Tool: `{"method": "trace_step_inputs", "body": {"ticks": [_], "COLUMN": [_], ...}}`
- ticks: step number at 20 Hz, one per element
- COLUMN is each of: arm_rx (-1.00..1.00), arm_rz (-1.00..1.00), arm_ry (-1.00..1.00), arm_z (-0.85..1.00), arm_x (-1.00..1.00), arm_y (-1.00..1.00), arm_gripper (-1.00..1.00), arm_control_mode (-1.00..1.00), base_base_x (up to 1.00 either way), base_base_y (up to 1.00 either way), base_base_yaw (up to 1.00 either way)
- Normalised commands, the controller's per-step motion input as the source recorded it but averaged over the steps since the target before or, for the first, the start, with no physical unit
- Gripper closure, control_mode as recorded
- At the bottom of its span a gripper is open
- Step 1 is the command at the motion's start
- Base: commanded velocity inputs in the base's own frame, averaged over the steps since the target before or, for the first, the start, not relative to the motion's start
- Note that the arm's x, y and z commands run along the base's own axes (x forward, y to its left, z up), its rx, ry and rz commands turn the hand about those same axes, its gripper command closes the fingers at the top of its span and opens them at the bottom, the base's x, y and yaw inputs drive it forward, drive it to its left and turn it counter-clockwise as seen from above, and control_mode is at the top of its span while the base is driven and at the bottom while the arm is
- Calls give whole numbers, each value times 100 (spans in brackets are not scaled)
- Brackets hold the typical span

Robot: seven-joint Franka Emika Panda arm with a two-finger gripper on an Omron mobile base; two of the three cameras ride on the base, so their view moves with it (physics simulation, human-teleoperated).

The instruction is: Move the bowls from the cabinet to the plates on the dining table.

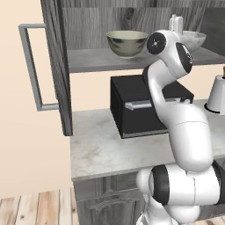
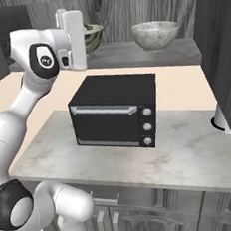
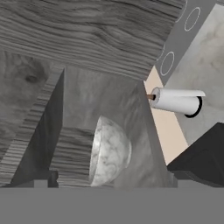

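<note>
While the arm rises in front of the open cabinet (image 1: 57,66), a black oven (image 2: 114,110) sits on the marble desk (image 1: 101,149) directly below the shelf (image 2: 146,54), its boxy body with a pale bar handle and three round knobs standing between the robot's base and the cabinet's lower edge. To the right on the desk stands a white paper-towel roll (image 1: 217,94) on a dark base; in the hand view it appears as a white cylinder (image 3: 177,101) with a brown core. The cabinet is dark grey wood grain, and its left door (image 1: 55,52) swings out with a long light grey bar handle (image 1: 31,66). Two bowls rest on the shelf, well apart. The greenish bowl (image 1: 127,43) is on the left, deep and round, cream at the rim and mottled darker outside. The marbled bowl (image 2: 155,34) is on the right, pale grey-white with a veined, stone-like surface; in the hand view it shows as a smooth rounded dome (image 3: 109,151) against the grained back wall. The claw (image 1: 176,24) is raised at shelf height between the two bowls, touching neither. Whether its fingers are spread or closed I cannot tell.
</note>
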Motion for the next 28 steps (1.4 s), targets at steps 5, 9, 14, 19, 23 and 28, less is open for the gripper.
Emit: {"method": "trace_step_inputs", "body": {"ticks": [5,9,14,19,23,28], "arm_rx": [8,6,5,2,0,0], "arm_rz": [0,0,0,0,0,0], "arm_ry": [-2,-1,0,0,0,0], "arm_z": [-10,-4,-2,-3,-5,-8], "arm_x": [17,24,23,21,16,13], "arm_y": [-17,-17,-17,-11,-13,-15], "arm_gripper": [-100,-100,-100,-100,-100,-100], "arm_control_mode": [-100,-100,-100,-100,-100,-100], "base_base_x": [0,0,0,0,0,0], "base_base_y": [0,0,0,0,0,0], "base_base_yaw": [0,0,0,0,0,0]}}
